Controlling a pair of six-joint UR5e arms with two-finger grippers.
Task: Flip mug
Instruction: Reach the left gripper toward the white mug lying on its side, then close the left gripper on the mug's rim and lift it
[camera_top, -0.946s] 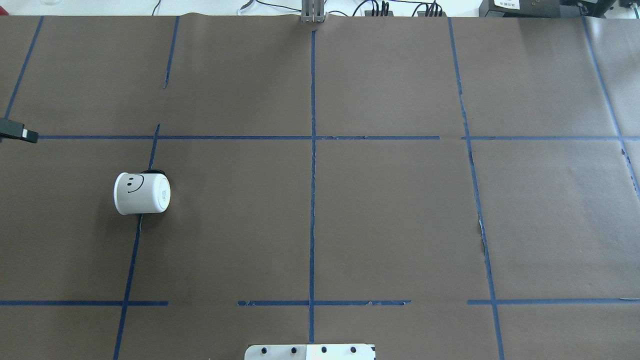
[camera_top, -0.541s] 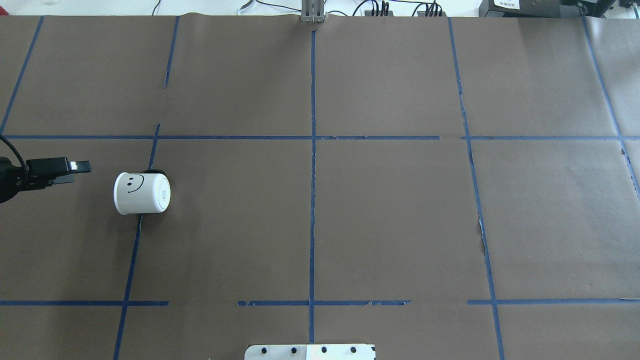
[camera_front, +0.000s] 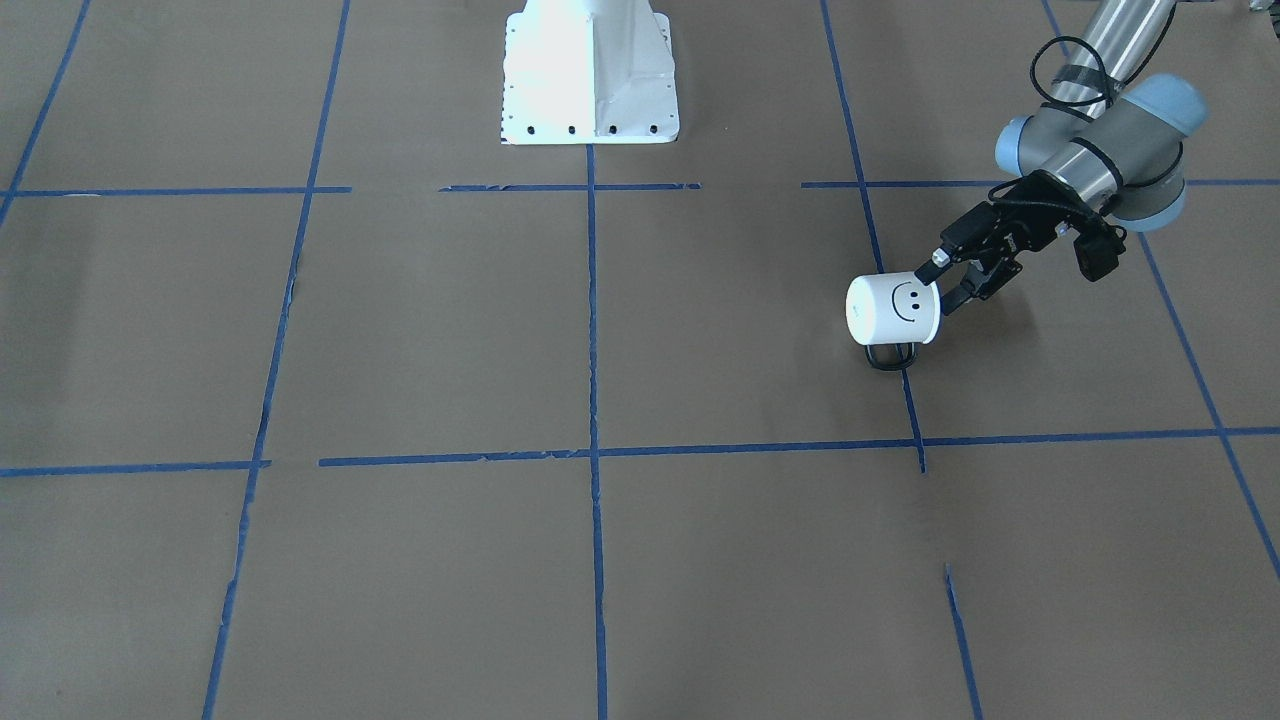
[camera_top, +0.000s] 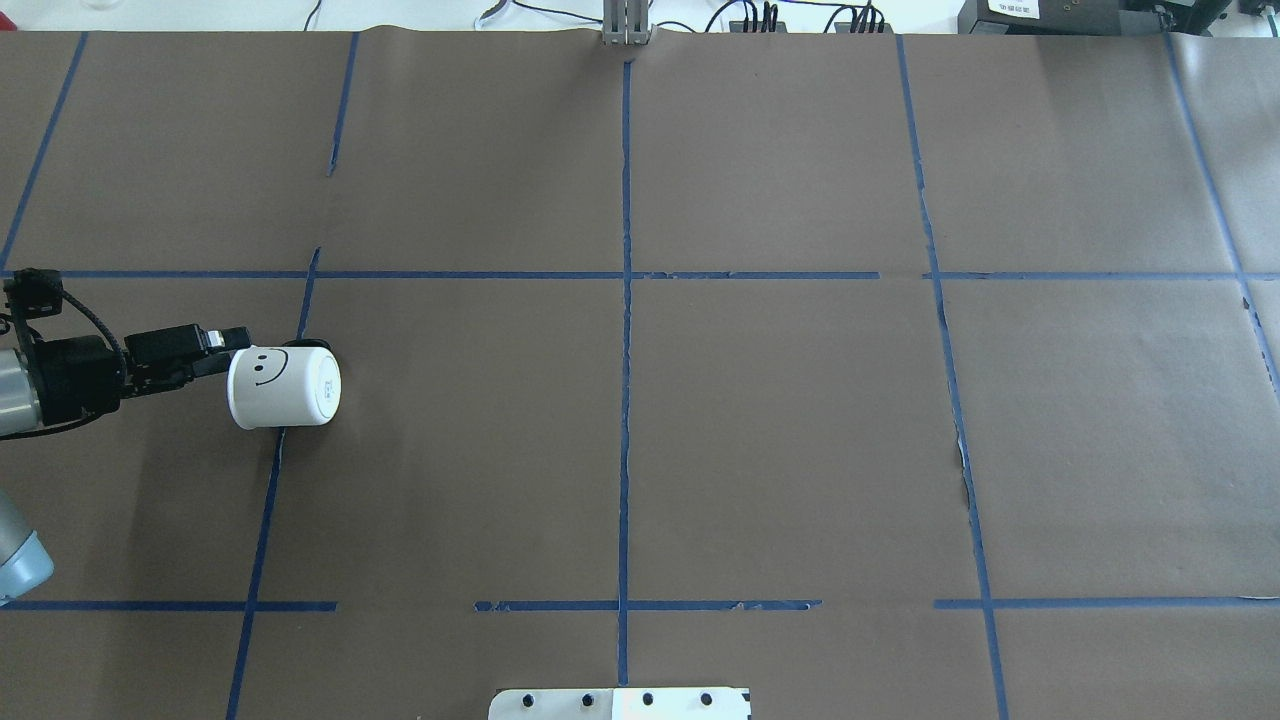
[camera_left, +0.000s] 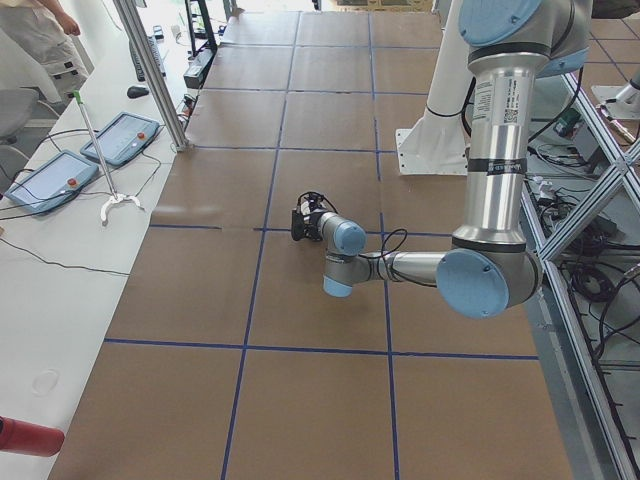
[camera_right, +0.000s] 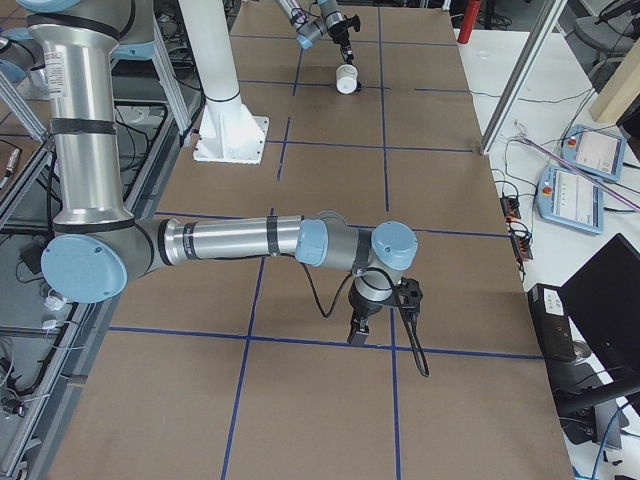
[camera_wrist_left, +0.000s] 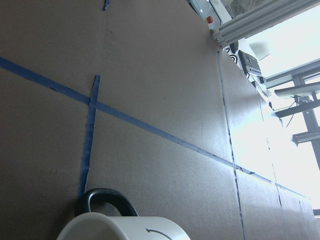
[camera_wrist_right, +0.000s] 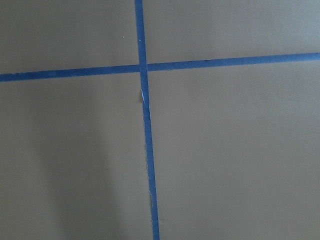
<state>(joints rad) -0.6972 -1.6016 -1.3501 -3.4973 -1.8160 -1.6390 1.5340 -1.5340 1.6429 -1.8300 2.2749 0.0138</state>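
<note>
Mug, just one, lies sideways, left claw wide at its rim; right claw: cannot tell.

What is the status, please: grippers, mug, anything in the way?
Left gripper open, close to mug, at its mouth end. Right gripper far off, state unclear. Mug on its side, not gripped. No obstacle seen near it.

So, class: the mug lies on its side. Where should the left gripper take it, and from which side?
Probably the mug by its rim, from the robot's left, where the open left gripper is: the closed base faces right, and the handle lies low on the far side.
</note>
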